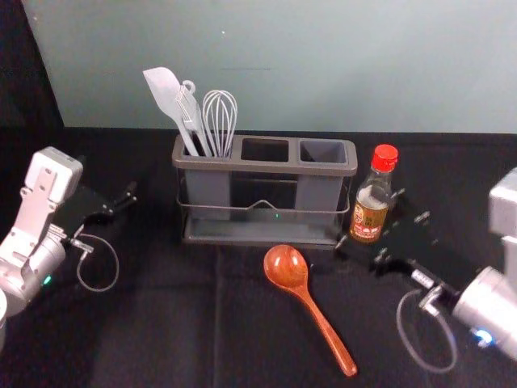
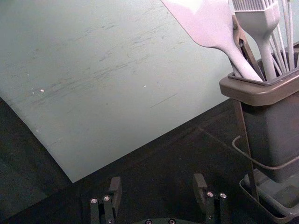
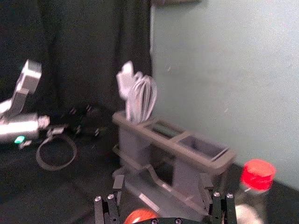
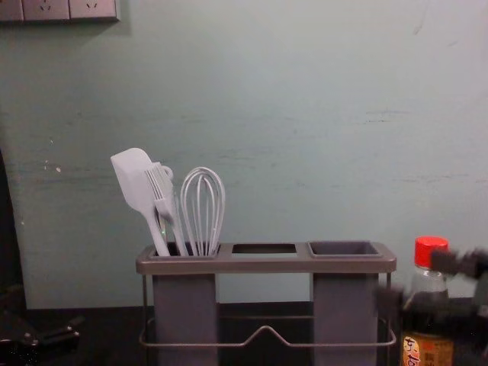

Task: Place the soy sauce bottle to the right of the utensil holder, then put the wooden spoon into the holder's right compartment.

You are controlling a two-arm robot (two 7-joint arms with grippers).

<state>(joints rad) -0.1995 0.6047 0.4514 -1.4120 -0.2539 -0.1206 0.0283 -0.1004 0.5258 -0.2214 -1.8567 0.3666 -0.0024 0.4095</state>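
The right gripper (image 1: 371, 219) is open by the soy sauce bottle (image 1: 369, 212), which stands upright just right of the utensil holder (image 1: 266, 167). In the right wrist view the right gripper (image 3: 162, 183) holds nothing, and the red-capped bottle (image 3: 258, 175) lies outside its fingers. Its dark fingers overlap the bottle (image 4: 427, 349) in the chest view. The wooden spoon (image 1: 311, 303) rests on the table before the holder, bowl toward it, handle slanting right. At left, the left gripper (image 1: 113, 212) is parked; the left gripper (image 2: 158, 184) is open and empty. The holder's right compartment (image 4: 343, 248) has no utensil sticking out.
A white spatula (image 1: 164, 91), a brush and a whisk (image 1: 220, 117) stand in the holder's left compartment. Black cloth (image 1: 161, 323) covers the table, with a pale wall (image 1: 323, 65) behind. A socket panel (image 4: 57, 9) is on the wall at the upper left.
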